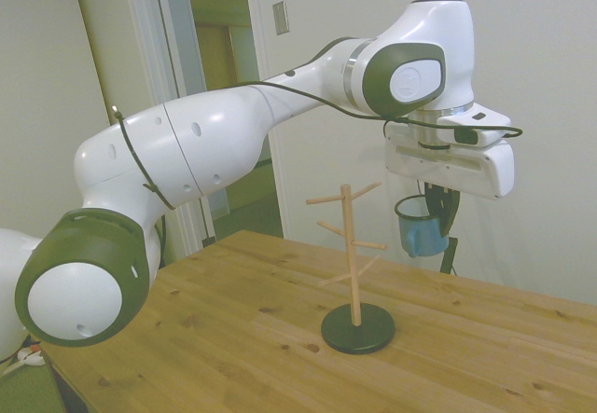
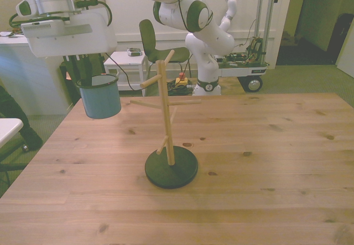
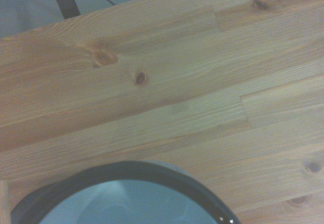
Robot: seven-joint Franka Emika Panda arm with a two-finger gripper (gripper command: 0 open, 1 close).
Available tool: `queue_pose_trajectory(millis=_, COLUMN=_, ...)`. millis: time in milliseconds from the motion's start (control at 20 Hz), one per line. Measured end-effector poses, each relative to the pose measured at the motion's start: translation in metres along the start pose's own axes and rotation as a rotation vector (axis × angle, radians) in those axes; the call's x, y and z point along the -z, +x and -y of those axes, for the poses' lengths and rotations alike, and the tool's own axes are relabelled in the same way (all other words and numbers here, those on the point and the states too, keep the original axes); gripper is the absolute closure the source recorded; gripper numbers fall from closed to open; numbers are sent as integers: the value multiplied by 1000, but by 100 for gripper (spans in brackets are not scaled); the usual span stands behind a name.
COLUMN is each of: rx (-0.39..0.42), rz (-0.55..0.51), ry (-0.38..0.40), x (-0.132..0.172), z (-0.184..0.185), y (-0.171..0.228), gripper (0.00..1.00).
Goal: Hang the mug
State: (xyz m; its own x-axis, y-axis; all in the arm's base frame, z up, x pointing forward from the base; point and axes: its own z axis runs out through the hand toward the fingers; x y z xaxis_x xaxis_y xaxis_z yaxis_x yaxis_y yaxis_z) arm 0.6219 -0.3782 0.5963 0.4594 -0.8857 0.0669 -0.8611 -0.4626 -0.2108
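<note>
Nearest in the front view, the worktop (image 2: 265,162) is knotty, straight-grained planks. On it stands a mug tree (image 2: 171,140): a flat, round, dark base, a slim pale wooden post and angled pegs. Beyond, toward the front view's left, the hand (image 2: 87,73) is closed on the dark rim of the mug (image 2: 100,97), a small blue enamel cylinder held upright above the worktop, beside the pegs.

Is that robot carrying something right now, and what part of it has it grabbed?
Yes: the end effector holds the blue mug by its dark rim, upright in the air beside the wooden mug stand.
</note>
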Motion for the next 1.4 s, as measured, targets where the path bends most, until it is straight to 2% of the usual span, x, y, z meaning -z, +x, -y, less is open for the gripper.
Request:
queue_pose_trajectory(millis=650, rx=3, rz=5, ry=-8, x=-5, z=7, y=-5, gripper=100)
queue_pose_trajectory(millis=1000, rx=24, rz=8, ry=-9, x=-3, z=22, y=-17, gripper=100)
queue_pose_trajectory(millis=1400, rx=9, rz=14, ry=-11, x=-22, z=19, y=-17, gripper=100)
